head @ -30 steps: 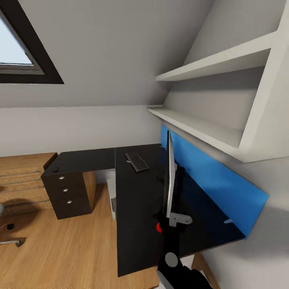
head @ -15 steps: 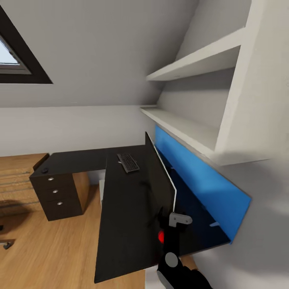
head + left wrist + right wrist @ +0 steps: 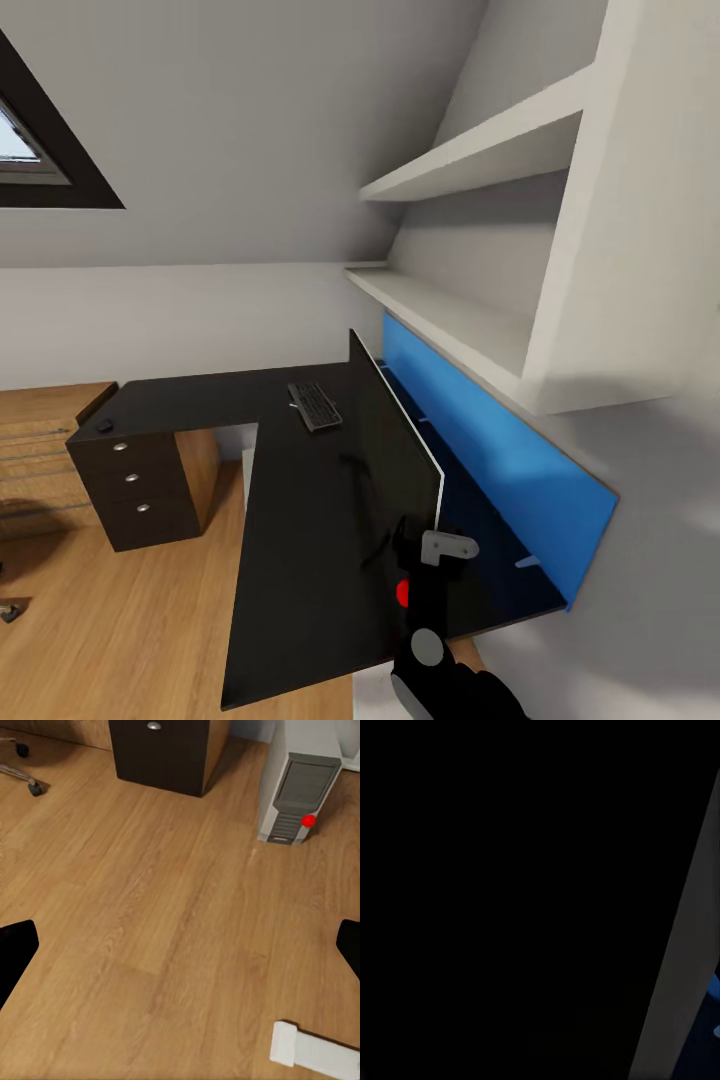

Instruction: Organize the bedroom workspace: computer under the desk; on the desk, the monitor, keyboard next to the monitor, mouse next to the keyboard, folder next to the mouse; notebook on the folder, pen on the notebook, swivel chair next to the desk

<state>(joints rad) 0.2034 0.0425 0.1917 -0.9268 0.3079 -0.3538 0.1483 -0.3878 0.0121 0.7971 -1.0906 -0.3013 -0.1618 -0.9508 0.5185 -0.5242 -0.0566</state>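
Two white wall shelves (image 3: 470, 160) run above the L-shaped desk (image 3: 300, 520), whose glossy black top meets a blue back panel (image 3: 480, 440) along the wall. On that top the monitor (image 3: 395, 450) stands upright, seen nearly edge-on, its black front toward the room and its pale edge just in front of the blue panel. The right claw (image 3: 432, 548) sits at the monitor's near lower corner, touching it; I cannot tell whether its jaws are pressed on the screen or spread, since the right wrist view is almost wholly black screen (image 3: 510, 900) with a pale strip at its edge.

Farther along the desk, near the inner corner, lies the keyboard (image 3: 314, 406), flat and well apart from the monitor's foot. The mouse (image 3: 104, 425) rests at the far end of the short wing, above the dark drawers (image 3: 135, 480) with their silver knobs.

The left claw (image 3: 180, 952) hangs spread over the light wood floor (image 3: 150, 907), its two black fingertips (image 3: 15, 952) wide apart. Beyond it the computer (image 3: 296, 784) stands upright on the floor beside the drawer unit, and a castor of the swivel chair (image 3: 30, 784) shows nearby.
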